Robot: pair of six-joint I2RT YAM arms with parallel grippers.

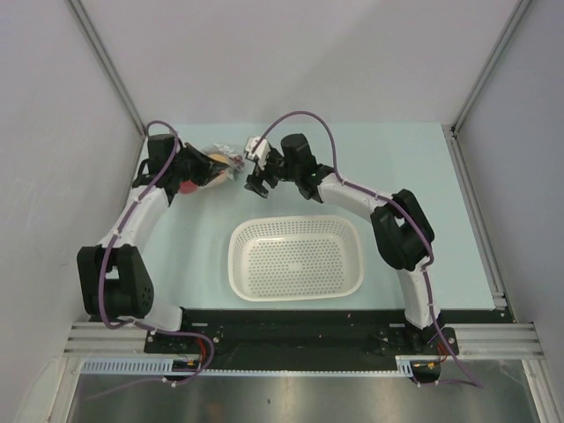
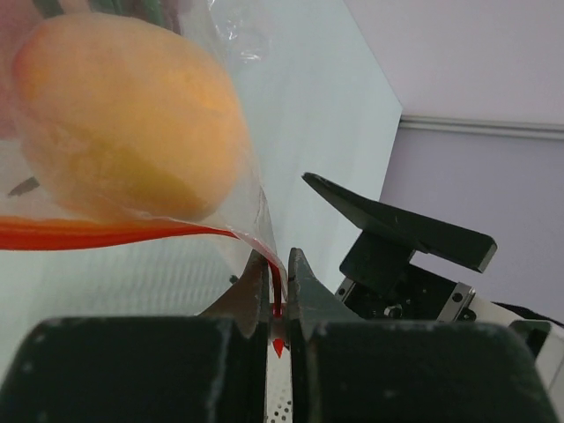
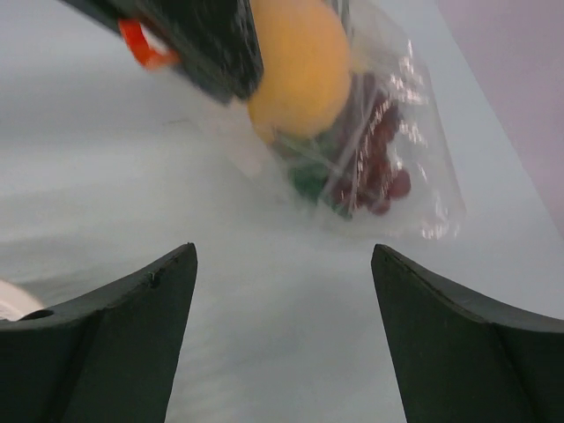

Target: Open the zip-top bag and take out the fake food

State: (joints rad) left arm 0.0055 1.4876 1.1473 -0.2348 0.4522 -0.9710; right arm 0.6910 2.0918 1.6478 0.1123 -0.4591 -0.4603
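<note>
left end effector (image 2: 278,269) clenched on zip-top bag (image 2: 236,40) mouth; right end effector (image 3: 282,257) released, bag ahead

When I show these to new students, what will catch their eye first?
The clear zip-top bag, far left on the table, pinched by its red zip strip in the left end effector, a big orange fruit bulging inside. The open right end effector faces it; a white perforated basket sits mid-table.

Pale green table (image 1: 414,176), white perforated basket (image 1: 296,257) resting near its front middle, small red fruit (image 1: 188,187) at far left, zip-top bag (image 1: 220,159) just beyond, contact with surface unclear.
</note>
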